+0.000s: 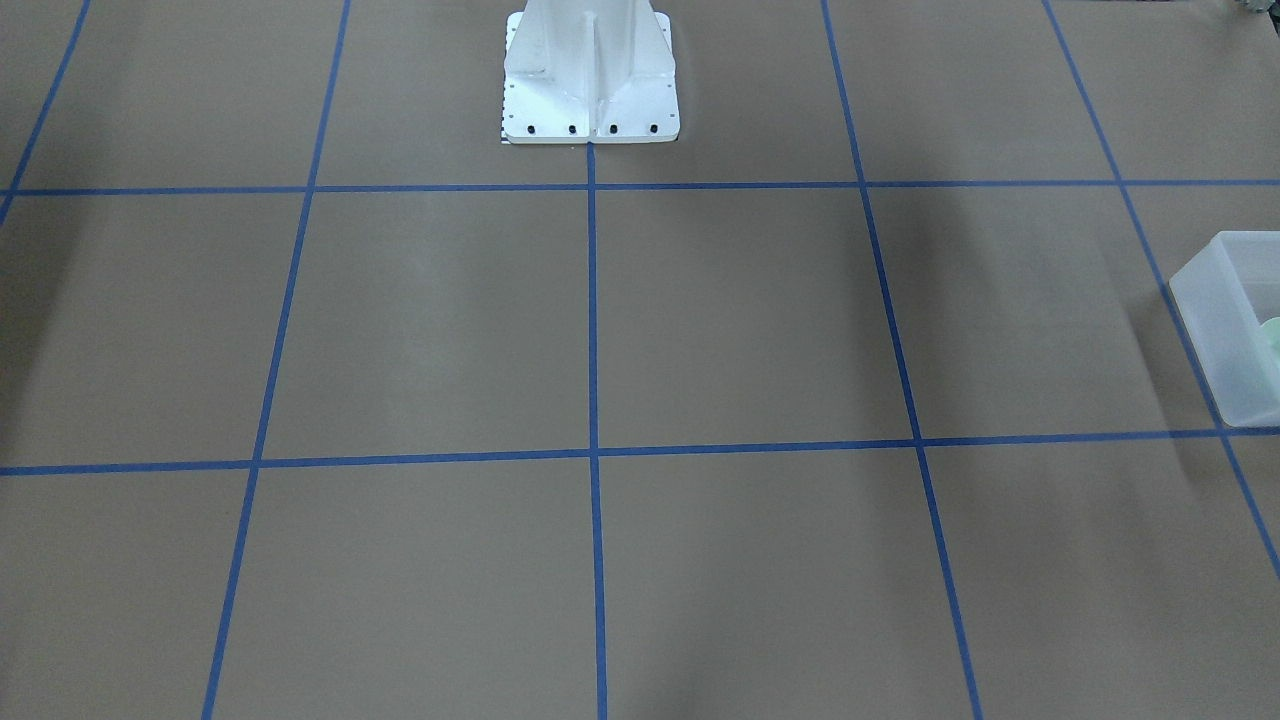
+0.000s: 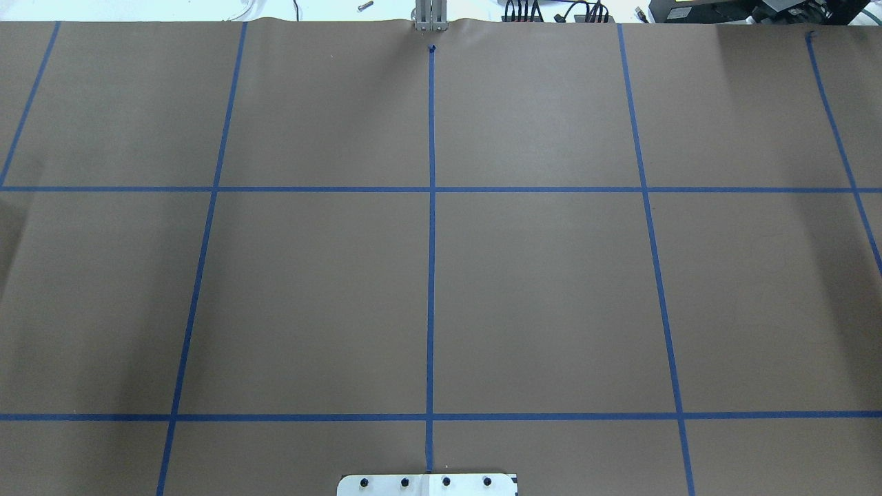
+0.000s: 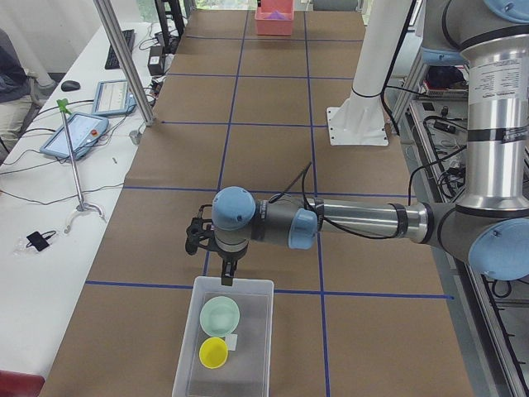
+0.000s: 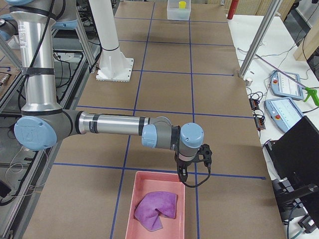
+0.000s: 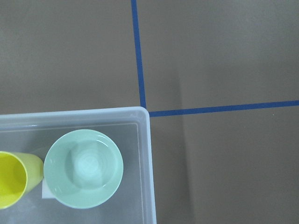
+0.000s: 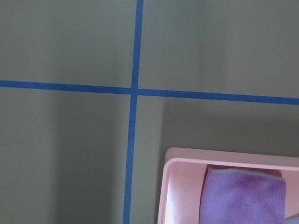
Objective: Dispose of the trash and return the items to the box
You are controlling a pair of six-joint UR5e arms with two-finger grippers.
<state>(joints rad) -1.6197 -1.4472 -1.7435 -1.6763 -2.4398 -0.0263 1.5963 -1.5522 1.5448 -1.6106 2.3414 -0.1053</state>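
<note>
The frosted white box (image 3: 187, 361) stands at the table's left end and holds the mint-green bowl (image 3: 221, 313) and the yellow cup (image 3: 214, 353), both upright. The left wrist view looks down on the bowl (image 5: 85, 168), the cup (image 5: 11, 179) and the box's corner (image 5: 146, 140). My left gripper (image 3: 226, 276) hangs just above the box's far edge; I cannot tell if it is open or shut. My right gripper (image 4: 182, 174) hangs over the far edge of a pink tray (image 4: 130, 199); its state cannot be told either.
A purple cloth (image 4: 156, 209) lies in the pink tray, also shown in the right wrist view (image 6: 243, 196). The white robot base (image 1: 590, 80) stands at the table's middle back. Blue tape lines grid the brown table. A side bench with tablets (image 3: 74, 132) runs along the far edge.
</note>
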